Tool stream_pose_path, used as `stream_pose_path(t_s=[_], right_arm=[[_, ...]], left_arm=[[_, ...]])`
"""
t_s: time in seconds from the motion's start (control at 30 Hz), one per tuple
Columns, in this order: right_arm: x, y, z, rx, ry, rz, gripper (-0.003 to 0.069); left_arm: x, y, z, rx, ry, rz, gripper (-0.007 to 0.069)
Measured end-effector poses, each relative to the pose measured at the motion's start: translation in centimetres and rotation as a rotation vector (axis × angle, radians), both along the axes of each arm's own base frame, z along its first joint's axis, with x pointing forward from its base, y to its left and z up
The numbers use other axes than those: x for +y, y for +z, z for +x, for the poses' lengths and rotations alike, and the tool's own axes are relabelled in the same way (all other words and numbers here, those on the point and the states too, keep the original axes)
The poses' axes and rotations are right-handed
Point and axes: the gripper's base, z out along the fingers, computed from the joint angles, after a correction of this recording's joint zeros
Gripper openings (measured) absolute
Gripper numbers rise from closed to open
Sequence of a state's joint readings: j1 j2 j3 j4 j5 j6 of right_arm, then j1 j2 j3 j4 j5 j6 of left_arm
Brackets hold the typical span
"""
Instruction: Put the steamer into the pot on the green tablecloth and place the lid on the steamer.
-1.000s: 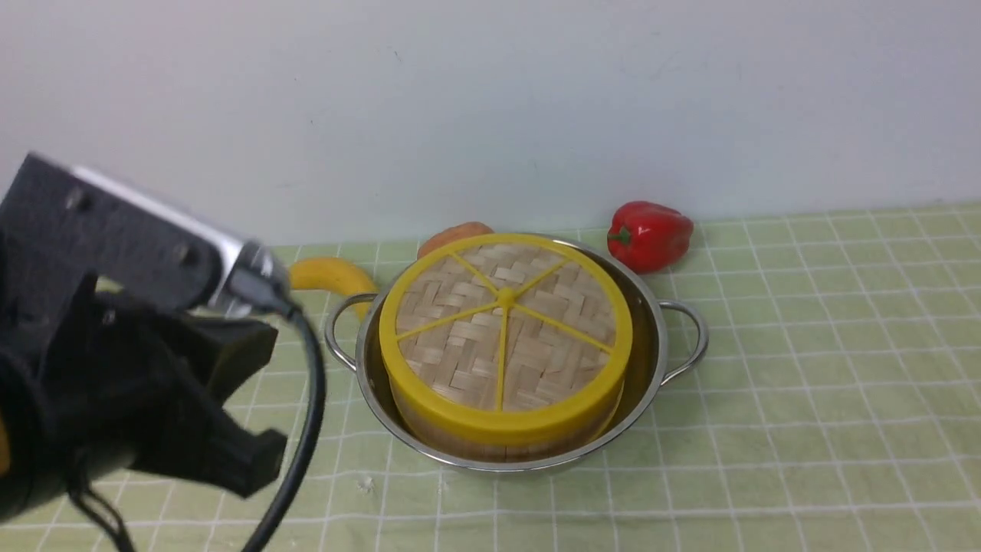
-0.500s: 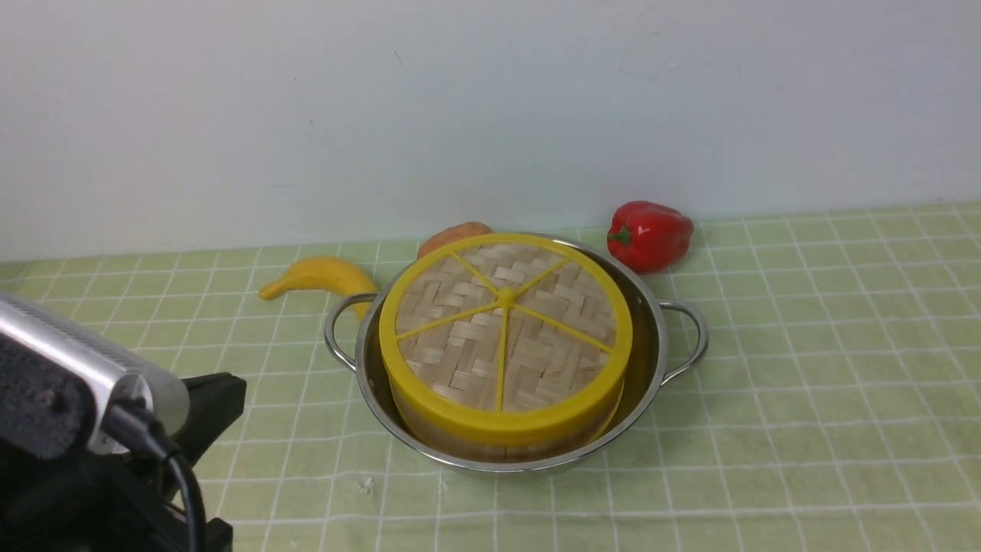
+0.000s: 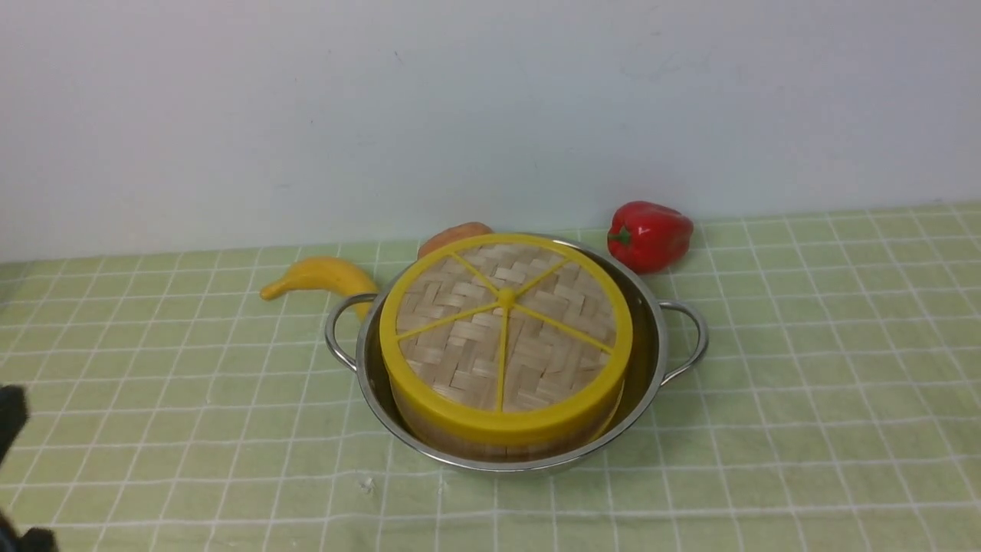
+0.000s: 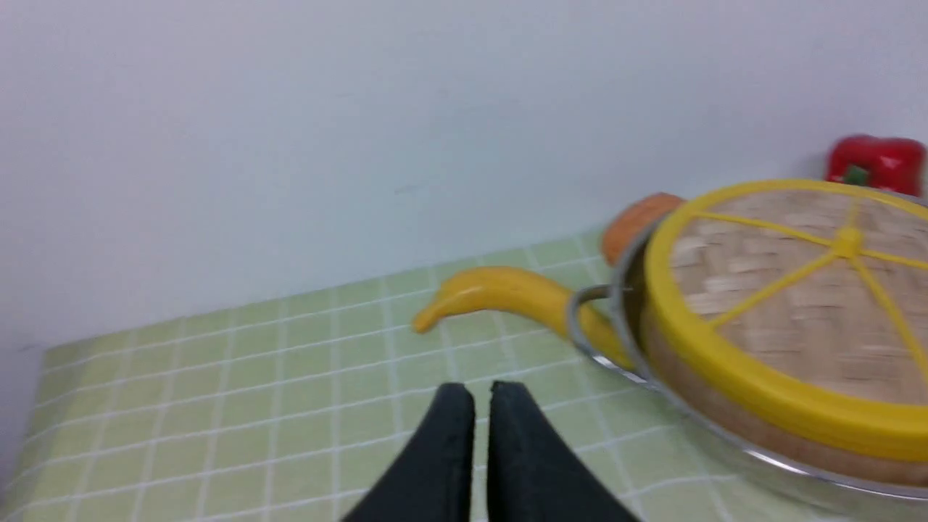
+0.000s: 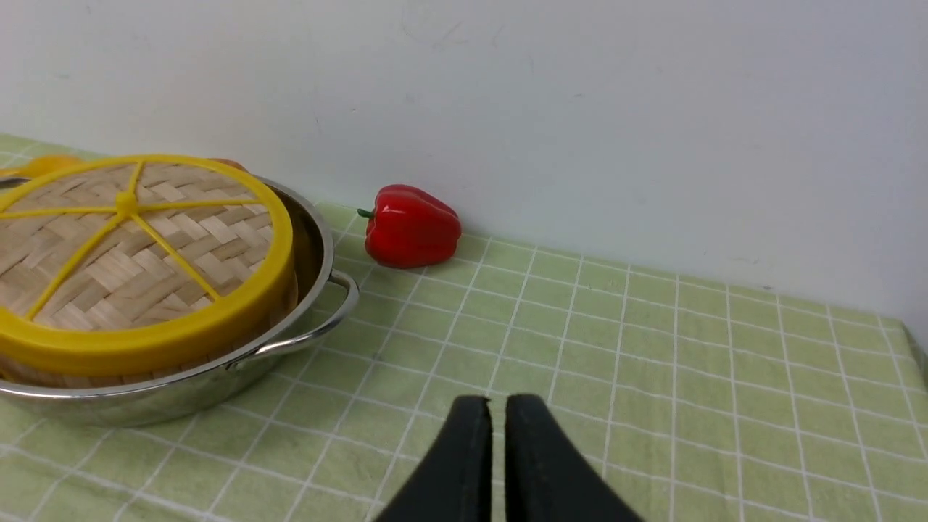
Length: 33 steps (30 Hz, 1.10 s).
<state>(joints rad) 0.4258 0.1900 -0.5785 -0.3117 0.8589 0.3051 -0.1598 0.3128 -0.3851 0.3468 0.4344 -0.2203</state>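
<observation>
The steel pot (image 3: pixel 650 360) stands on the green tablecloth (image 3: pixel 805 368). The steamer (image 3: pixel 460 441) sits inside it, and the woven lid (image 3: pixel 506 330) with yellow spokes lies flat on top of it. In the left wrist view my left gripper (image 4: pixel 482 395) is shut and empty, above the cloth to the left of the pot (image 4: pixel 623 366). In the right wrist view my right gripper (image 5: pixel 497 406) is shut and empty, above the cloth to the right of the pot (image 5: pixel 312 254). Only a black scrap of the left arm (image 3: pixel 11 418) shows at the front view's left edge.
A yellow banana (image 3: pixel 318 276) lies left of the pot's left handle. An orange-brown item (image 3: pixel 452 234) sits behind the pot. A red bell pepper (image 3: pixel 650 234) lies behind the pot on the right, near the white wall.
My left arm has drawn back down and to the left, almost out of the front view. The pot, steamer and lid have not moved.
</observation>
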Motion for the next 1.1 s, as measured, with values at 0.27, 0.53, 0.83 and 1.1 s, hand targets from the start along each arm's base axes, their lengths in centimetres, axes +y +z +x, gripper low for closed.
stream_pose_path(t_s=[0.27, 0.53, 0.83, 1.1], right_arm=[[0.0, 0.0, 0.0, -0.002, 0.001, 0.000, 0.0078], [0.1, 0.0, 0.0, 0.003, 0.008, 0.013, 0.0102], [0.5, -0.1, -0.1, 0.026, 0.036, 0.064, 0.0129], [0.5, -0.1, -0.1, 0.030, 0.042, 0.074, 0.0156]], left_arm=[[1.6, -7.1, -2.9, -0.053, 0.255, -0.016, 0.0043], [1.6, -9.7, -2.5, 0.006, 0.252, -0.013, 0.0059], [1.6, -9.7, -2.5, 0.006, 0.252, -0.014, 0.0076], [1.6, -9.7, -2.5, 0.006, 0.252, -0.014, 0.0085]])
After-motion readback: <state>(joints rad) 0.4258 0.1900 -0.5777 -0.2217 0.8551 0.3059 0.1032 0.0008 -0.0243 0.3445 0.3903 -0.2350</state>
